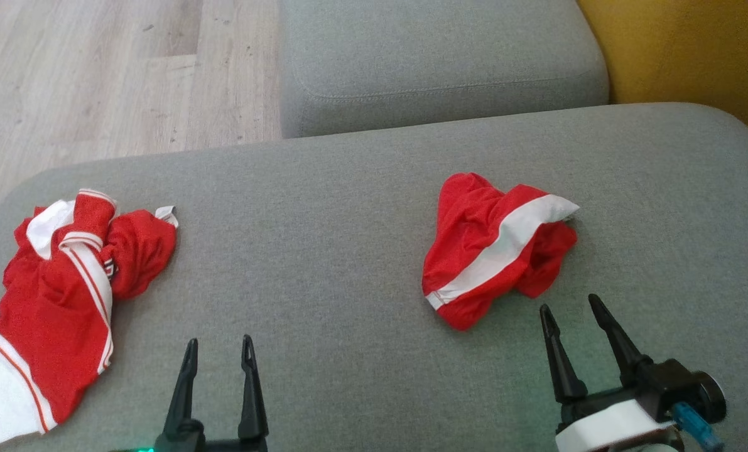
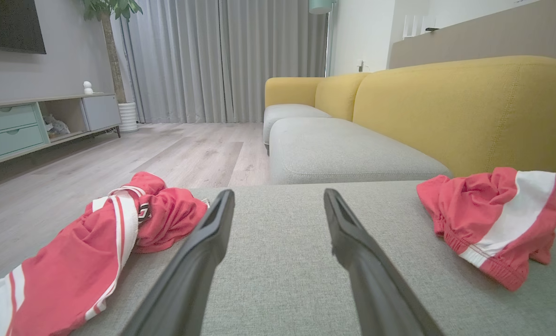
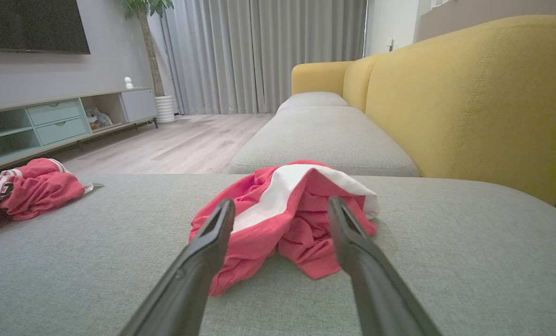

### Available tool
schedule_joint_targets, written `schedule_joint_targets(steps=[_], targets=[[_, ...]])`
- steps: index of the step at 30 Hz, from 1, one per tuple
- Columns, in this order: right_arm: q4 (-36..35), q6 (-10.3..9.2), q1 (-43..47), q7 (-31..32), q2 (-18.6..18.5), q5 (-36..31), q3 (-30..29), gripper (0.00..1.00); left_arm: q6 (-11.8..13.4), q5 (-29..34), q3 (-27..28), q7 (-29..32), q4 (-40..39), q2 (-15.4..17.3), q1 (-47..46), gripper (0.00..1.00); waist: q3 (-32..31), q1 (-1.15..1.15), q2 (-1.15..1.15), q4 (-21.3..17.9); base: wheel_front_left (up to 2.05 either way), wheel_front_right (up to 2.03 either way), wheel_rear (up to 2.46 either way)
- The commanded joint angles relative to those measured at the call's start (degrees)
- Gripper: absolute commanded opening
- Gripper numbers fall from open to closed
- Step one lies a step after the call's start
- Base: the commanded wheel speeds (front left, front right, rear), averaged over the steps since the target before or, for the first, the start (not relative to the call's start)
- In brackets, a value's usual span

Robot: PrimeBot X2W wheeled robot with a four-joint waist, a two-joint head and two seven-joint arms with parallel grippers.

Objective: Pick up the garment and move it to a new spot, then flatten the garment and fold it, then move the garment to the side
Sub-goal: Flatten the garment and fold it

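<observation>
The left fingers [image 1: 183,389] and right fingers [image 1: 559,358] gape wide and empty along the bottom edge. Crumpled red shorts [image 1: 499,248] lie just above the right pair on the grey sofa [image 1: 348,282].

No text, number or brand can be read. On the red and white jersey [image 2: 72,266] a small dark badge [image 2: 143,212] is seen, but it is too small to be read.

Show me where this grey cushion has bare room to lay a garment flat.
Widest bare patch on the cushion: between the jersey at its left edge and the crumpled shorts. A narrower strip lies right of the shorts. Crowded: the left edge.
</observation>
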Motion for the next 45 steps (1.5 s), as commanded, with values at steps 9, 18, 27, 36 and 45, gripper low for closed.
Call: schedule_joint_targets(steps=[9,18,27,36,45], targets=[[-1.52,-0.04,-0.88,-0.13,-0.16,-0.13,1.29,1.00,0.06,0.19,1.34,-0.47,-1.38,-0.40,-1.94,1.00,0.10,0.00,0.00,0.12,0.00,0.00,0.00],[-1.29,-0.04,-1.07,-0.13,-0.16,-0.09,1.36,1.00,0.27,-0.41,1.36,-0.47,-1.11,-0.40,-1.87,1.00,0.02,0.00,0.00,0.10,0.00,0.00,0.00],[-1.26,-0.04,-1.33,-0.13,-0.16,-0.20,1.72,1.00,0.09,-1.19,0.99,-0.47,-0.69,-0.40,-1.61,1.00,0.16,0.00,0.00,-0.48,0.00,0.00,0.00],[-2.27,-0.04,-2.44,-0.13,-0.16,-0.92,4.03,1.00,-5.61,-5.14,-2.07,-0.47,5.85,-0.40,-4.34,1.00,2.68,0.00,0.00,-2.54,0.00,0.00,0.00],[-3.41,-0.04,-5.78,-0.13,-0.55,-1.24,6.19,1.00,-13.63,-16.07,-10.88,-0.47,19.93,-0.40,-16.07,1.00,8.70,0.00,0.00,-6.20,0.00,0.00,0.00]])
